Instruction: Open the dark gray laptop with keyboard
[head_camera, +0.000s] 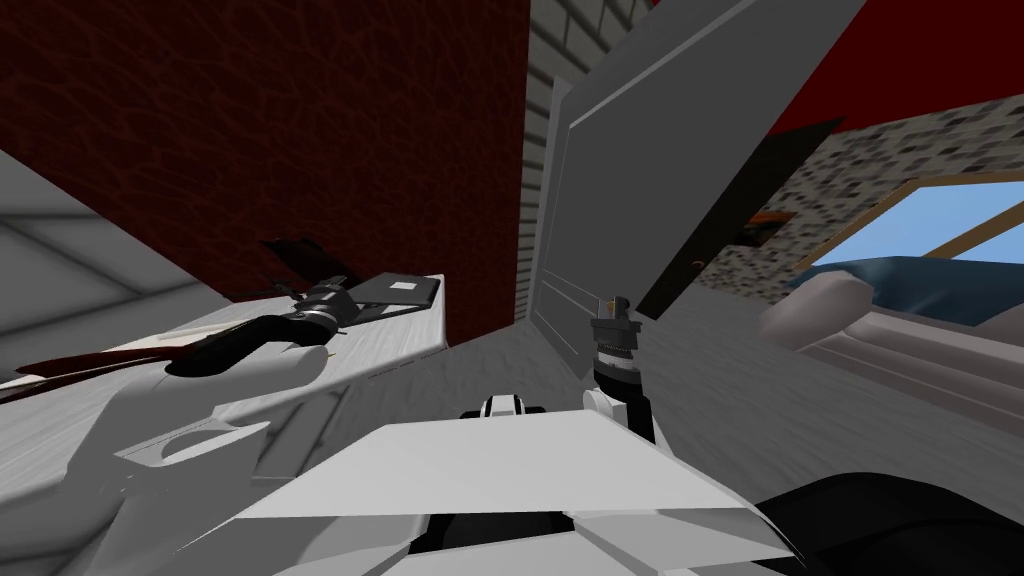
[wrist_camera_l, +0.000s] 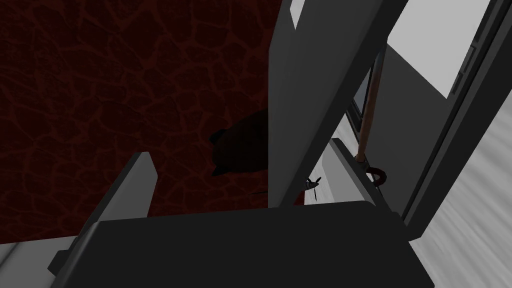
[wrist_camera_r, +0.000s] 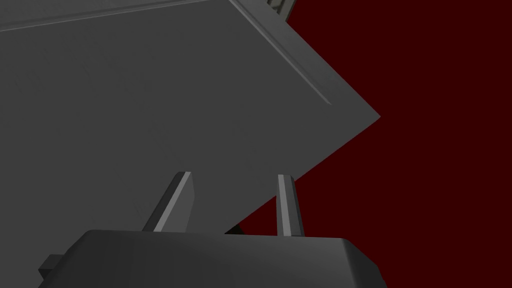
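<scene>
Your left gripper (head_camera: 350, 298) sits at the near edge of the dark gray laptop (head_camera: 405, 288), which lies flat on the white desk (head_camera: 400, 330) to your left. Its grip cannot be told. Of your 2 arms, the left is nearer. The right gripper (wrist_camera_r: 232, 175), parted and empty, is well apart.

Your left gripper (head_camera: 338, 296) reaches over the desk (head_camera: 400, 335) to the laptop (head_camera: 400, 290). The dark red wall (head_camera: 300, 120) stands close behind them, so there is little room past it. Its wrist view has a tall grey slab (wrist_camera_l: 310, 100) ahead, how near you cannot tell. A brown rod (wrist_camera_l: 369, 110) and a dark frame (wrist_camera_l: 450, 125) crowd the slab's far side. Your right gripper (wrist_camera_r: 233, 175), fingers apart with nothing between, points straight at the grey door (wrist_camera_r: 150, 100), which blocks that way. Beyond the door's edge only a dark red area shows. The floor (head_camera: 500, 350) between desk and door lies free.
</scene>
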